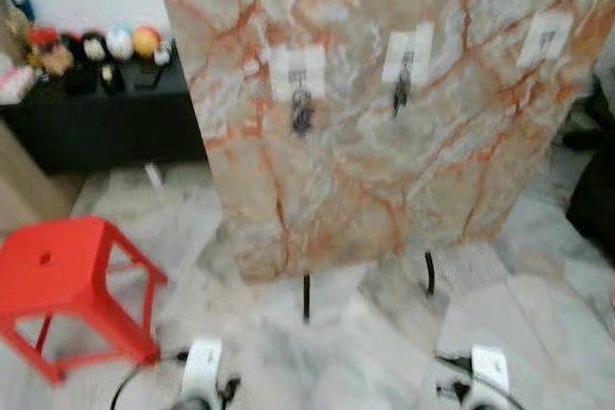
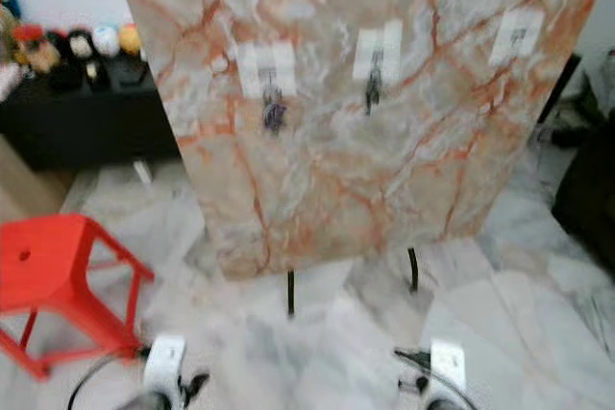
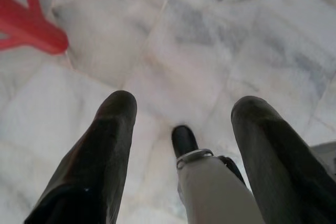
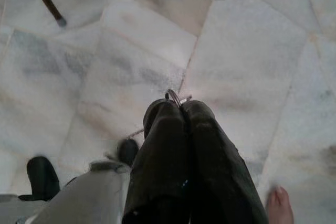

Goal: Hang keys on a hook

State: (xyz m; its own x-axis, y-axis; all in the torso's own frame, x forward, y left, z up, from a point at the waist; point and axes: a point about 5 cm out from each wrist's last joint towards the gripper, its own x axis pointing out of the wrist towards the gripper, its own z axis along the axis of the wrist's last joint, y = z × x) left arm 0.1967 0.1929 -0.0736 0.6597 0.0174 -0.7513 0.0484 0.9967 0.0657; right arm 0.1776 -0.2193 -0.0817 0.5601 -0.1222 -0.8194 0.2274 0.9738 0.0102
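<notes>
A marble-patterned board [image 1: 384,141] stands ahead with three white hook pads. A dark bunch of keys [image 1: 302,117] hangs from the left hook [image 1: 298,72], and another bunch [image 1: 400,93] from the middle hook [image 1: 407,53]. On the right hook [image 1: 545,38] I see no keys. Both arms hang low over the floor, well short of the board. My right gripper [image 4: 181,106] is shut on a metal key ring [image 4: 172,97] that pokes out between its fingertips. My left gripper [image 3: 186,103] is open with nothing in it.
A red plastic stool [image 1: 58,280] stands at my left. Behind it a black cabinet [image 1: 106,122] carries small figurines. The board rests on thin black legs [image 1: 307,297] on a marble floor. A person's bare toes [image 4: 278,203] are near my right arm. Something dark [image 1: 596,189] sits at far right.
</notes>
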